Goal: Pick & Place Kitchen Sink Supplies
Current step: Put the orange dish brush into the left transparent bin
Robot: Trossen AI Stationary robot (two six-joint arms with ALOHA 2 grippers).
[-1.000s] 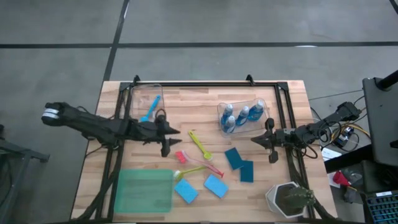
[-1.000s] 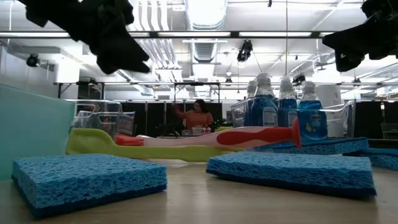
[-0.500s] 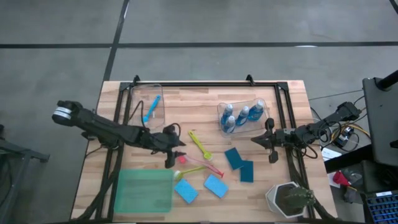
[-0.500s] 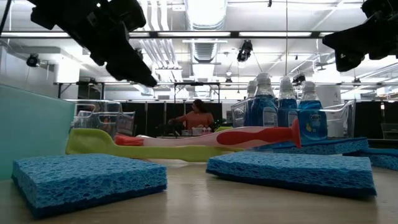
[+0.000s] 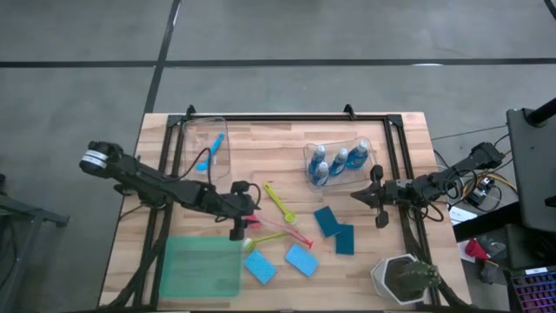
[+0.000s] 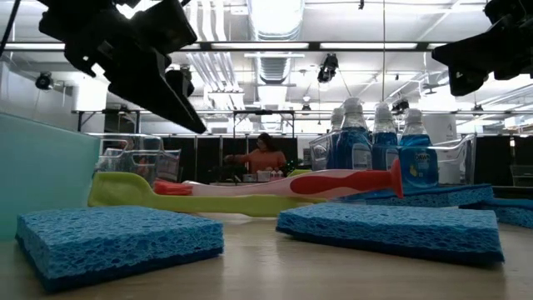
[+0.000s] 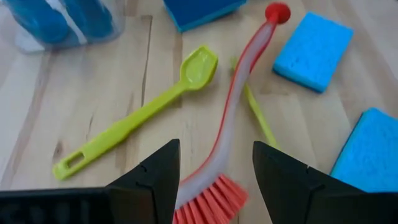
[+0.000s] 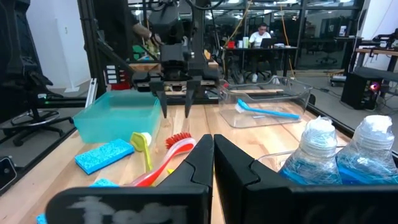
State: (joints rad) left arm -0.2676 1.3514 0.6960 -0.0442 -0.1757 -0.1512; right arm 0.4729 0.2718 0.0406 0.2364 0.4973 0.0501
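Pink bristles sit below my open fingers: my left gripper (image 5: 245, 220) has swung away from the bin (image 5: 193, 143) holding the blue brush (image 5: 209, 151) and dropped over the pink brush (image 7: 225, 138), hovering above its head, nothing held yet. I judge a close comes next. Rightward, bottles (image 5: 338, 162) stand in their bin. My right gripper (image 5: 379, 209) waits, fingers together, empty.

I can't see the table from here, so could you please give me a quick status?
Left gripper open, fingers still above the pink brush bristles, not gripping. Right gripper shut, waiting beside the bottle bin. Yellow-green brush lies alongside.
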